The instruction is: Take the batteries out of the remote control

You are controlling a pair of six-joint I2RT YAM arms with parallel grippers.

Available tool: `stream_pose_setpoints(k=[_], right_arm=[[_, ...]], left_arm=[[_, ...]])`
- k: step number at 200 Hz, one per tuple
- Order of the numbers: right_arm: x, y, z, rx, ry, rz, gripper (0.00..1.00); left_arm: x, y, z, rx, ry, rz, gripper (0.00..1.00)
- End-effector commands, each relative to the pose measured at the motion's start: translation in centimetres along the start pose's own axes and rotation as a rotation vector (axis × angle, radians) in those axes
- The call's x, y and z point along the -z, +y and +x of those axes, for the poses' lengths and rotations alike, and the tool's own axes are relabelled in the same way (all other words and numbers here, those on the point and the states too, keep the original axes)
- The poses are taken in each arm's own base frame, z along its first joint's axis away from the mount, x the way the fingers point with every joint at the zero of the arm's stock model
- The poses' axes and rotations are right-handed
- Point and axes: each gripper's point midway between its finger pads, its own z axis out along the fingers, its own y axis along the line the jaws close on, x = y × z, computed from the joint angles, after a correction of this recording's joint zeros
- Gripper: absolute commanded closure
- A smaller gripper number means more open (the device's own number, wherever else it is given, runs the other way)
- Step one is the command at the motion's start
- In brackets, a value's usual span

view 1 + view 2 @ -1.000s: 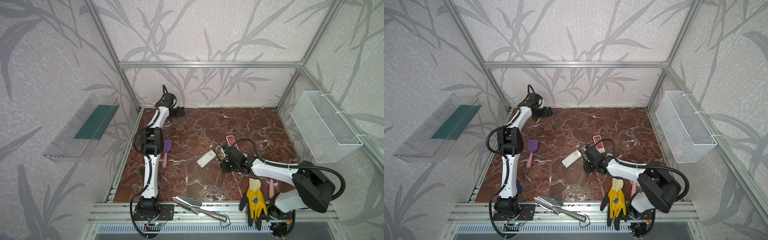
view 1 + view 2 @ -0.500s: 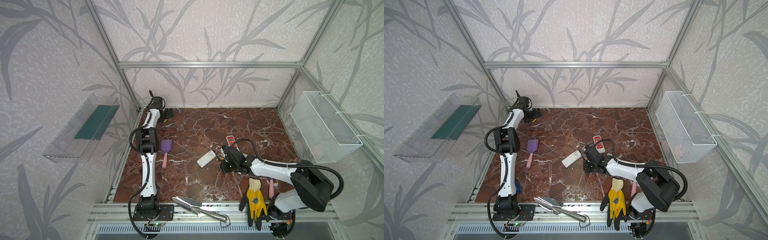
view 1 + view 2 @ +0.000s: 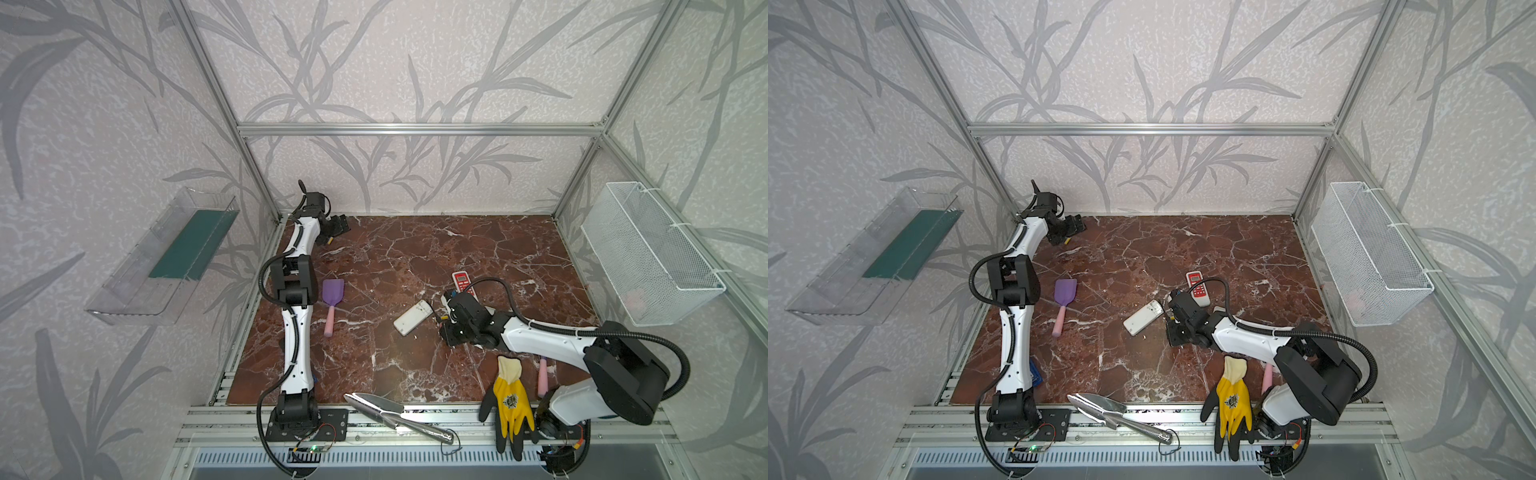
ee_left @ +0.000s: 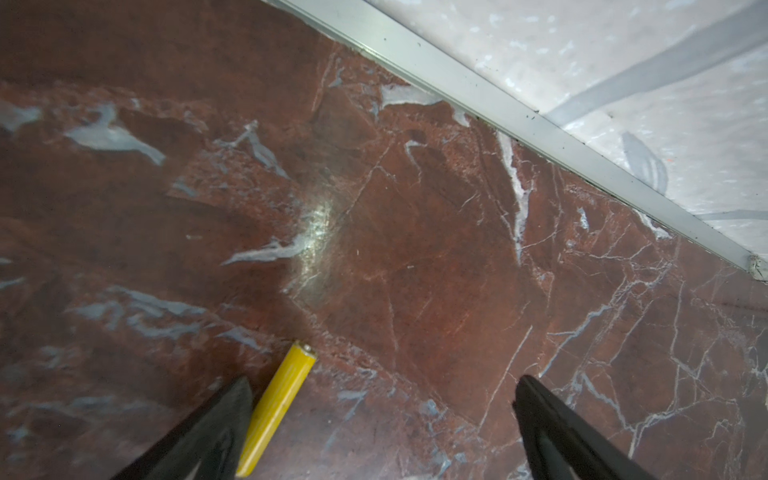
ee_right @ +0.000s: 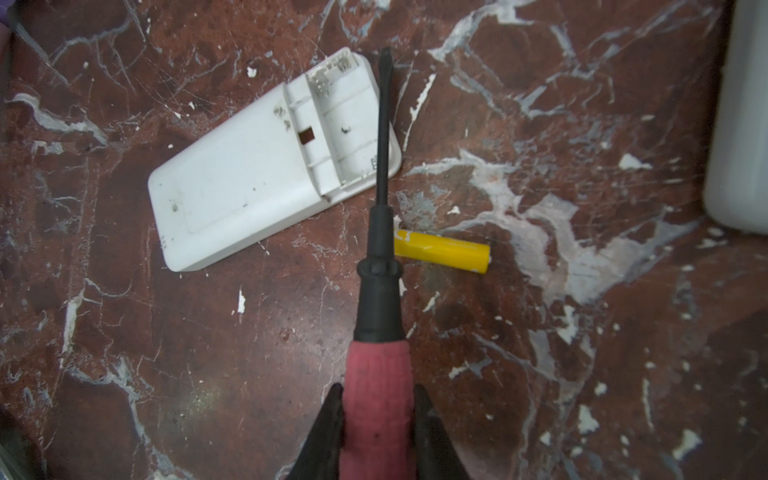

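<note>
The white remote control [image 5: 257, 166] lies face down on the marble, its battery bay uncovered and empty; both top views show it mid-floor [image 3: 412, 317] [image 3: 1143, 317]. One yellow battery [image 5: 442, 250] lies loose beside it. My right gripper [image 5: 378, 399] is shut on the pink handle of a screwdriver [image 5: 380, 291], whose tip hangs over the remote's bay end. My left gripper [image 4: 382, 399] is open in the back left corner [image 3: 338, 226]. Another yellow battery [image 4: 276, 405] lies on the floor close by one of its fingers [image 4: 216, 432].
A red-and-white remote [image 3: 462, 281] lies just behind my right wrist. A purple scoop [image 3: 331, 303] lies near the left arm. A yellow glove [image 3: 510, 399] and a metal trowel [image 3: 390, 411] sit at the front. A wire basket [image 3: 648, 257] hangs on the right wall.
The left arm has swung a little further toward the back left corner, its gripper staying open. The right arm and the screwdriver have not moved.
</note>
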Motion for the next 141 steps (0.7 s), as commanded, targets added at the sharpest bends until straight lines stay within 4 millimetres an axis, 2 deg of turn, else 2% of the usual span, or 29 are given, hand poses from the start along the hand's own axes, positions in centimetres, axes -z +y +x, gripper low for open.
stream_pose_setpoints(k=[1,89,113,141], right_arm=[[0.7,0.5,-0.4,-0.003,-0.014,-0.01,0.99],[0.9,0.9,-0.9,0.001,-0.023,-0.026,0.99],[1.0,1.1,-1.0,0.003,-0.027,-0.033,0.99],[1.1,1.2,-1.1,0.004,-0.03,-0.037,0.99]], left_arm=[[-0.7,0.6,0.9,0.01,0.035,-0.009,0.01],[0.0,2.9,2.4,-0.032,0.088,-0.155,0.16],[0.1,3.0,2.8,-0.048,0.1,-0.182,0.23],[0.3,2.6,3.1,-0.078,0.106,-0.193,0.23]])
